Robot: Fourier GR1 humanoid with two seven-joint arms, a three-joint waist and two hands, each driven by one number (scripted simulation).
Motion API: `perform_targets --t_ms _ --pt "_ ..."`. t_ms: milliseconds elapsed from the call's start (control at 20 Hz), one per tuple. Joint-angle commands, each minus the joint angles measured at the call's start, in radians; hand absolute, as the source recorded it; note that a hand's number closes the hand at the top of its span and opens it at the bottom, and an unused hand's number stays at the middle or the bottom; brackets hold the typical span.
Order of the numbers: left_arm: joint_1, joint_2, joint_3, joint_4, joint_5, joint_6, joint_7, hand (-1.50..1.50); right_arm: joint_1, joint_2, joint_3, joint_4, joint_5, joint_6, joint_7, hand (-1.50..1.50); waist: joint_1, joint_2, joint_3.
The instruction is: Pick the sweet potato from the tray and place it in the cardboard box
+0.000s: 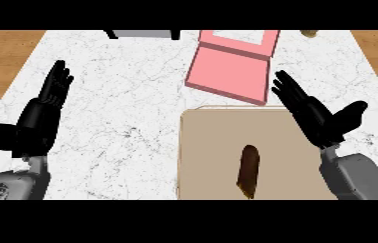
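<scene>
Head view: sweet potato (249,171) lies on tray (207,157); pink box (230,62) beyond; right hand (317,118) and left hand (43,112) released, fingers straight

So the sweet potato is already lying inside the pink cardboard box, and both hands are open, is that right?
Not quite. The head view shows the sweet potato lying on the tan tray, not inside the pink cardboard box. The rest stands: the left hand and the right hand are both open.
</scene>
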Motion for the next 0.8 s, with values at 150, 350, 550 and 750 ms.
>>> perform_targets --t_ms 150,350,550,750 --pt "-0.018 0.069 -0.042 0.003 -0.051 -0.082 -0.036 0.0 -0.115 -0.145 -0.042 -0.241 0.254 -0.279 0.108 -1.5 -0.083 -0.016 -0.014" --pt "-0.004 0.088 -0.069 0.008 -0.045 -0.135 -0.04 0.0 -0.087 -0.397 -0.017 -0.25 0.501 -0.305 0.243 -1.5 -0.151 -0.032 -0.024" --pt "-0.003 0.089 -0.087 0.015 -0.035 -0.178 -0.06 0.0 -0.022 -0.45 0.048 -0.527 0.614 -0.339 0.411 -1.5 -0.122 -0.019 -0.013" --pt "-0.02 0.065 -0.112 0.021 -0.049 -0.182 -0.079 0.0 0.049 -0.516 0.184 -0.677 0.797 -0.285 0.491 -1.5 -0.086 -0.004 -0.009"
